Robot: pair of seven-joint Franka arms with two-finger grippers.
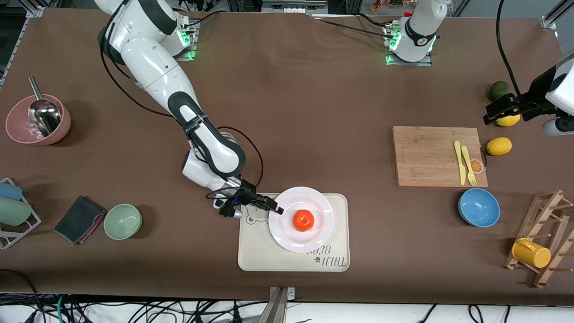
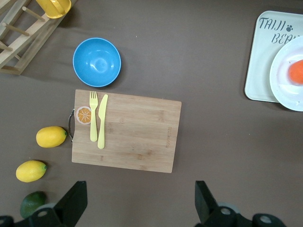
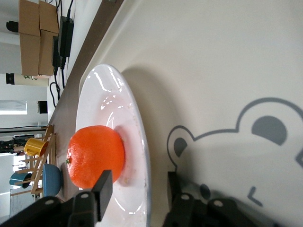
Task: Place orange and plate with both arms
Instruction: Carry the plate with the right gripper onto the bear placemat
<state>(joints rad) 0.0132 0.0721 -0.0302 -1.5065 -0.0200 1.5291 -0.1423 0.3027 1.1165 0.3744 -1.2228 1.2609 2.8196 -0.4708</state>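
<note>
Straddling plate [image 3: 137, 142] rim: right pincer [image 3: 137, 189] | orange [image 3: 94, 153] beside

The brown tabletop [image 1: 287, 112] is evenly lit from overhead, with soft, short shadows cast beside the green bowl [image 1: 123, 221] and pink bowl [image 1: 38, 120]. Glare is seen on the white plate [image 3: 102, 101], where bright streaks are reflected in the right wrist view. A dark shadow is thrown by the plate onto the cream tray [image 3: 213, 71]. The lemons [image 2: 51, 136] are rendered sharply in the left wrist view.
</note>
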